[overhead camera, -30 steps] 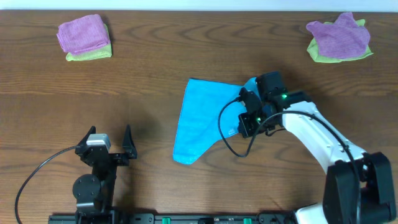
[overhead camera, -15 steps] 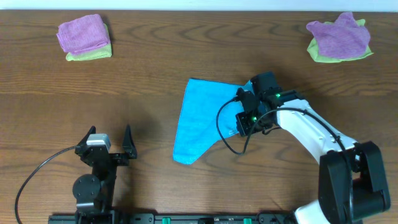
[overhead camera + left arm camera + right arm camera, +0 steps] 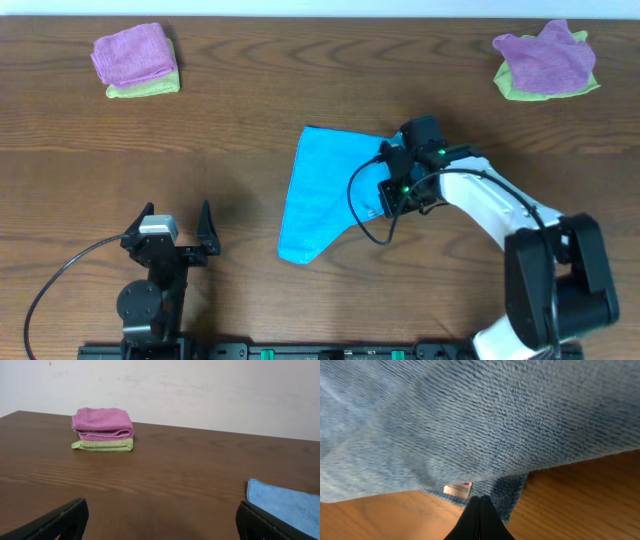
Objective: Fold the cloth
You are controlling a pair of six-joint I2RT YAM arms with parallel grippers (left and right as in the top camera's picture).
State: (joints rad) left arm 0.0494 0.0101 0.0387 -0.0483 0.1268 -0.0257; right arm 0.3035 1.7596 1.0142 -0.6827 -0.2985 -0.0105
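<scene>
Sky-blue cloth (image 3: 320,195), overhead: right edge under right gripper (image 3: 398,188); open tabletop (image 3: 230,120) on every side; left gripper (image 3: 172,228) well apart to cloth's left | left wrist: jaws wide, empty | right wrist: jaws pinched shut on cloth hem beside white tag (image 3: 457,490)

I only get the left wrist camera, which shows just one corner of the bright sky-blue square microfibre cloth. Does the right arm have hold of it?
Observer: Yes. The right gripper is shut, and it seems to pinch the hem of the sky-blue microfibre cloth beside its small white tag.
Operator: Does the cloth lie square?
Observer: No. From overhead it narrows to a point toward the robot, and its right side is gathered at the gripper.
Operator: Are there any piles other than the one I see?
Observer: Yes. A rumpled purple cloth lies on a lime-green cloth at the table's far right corner.
</scene>
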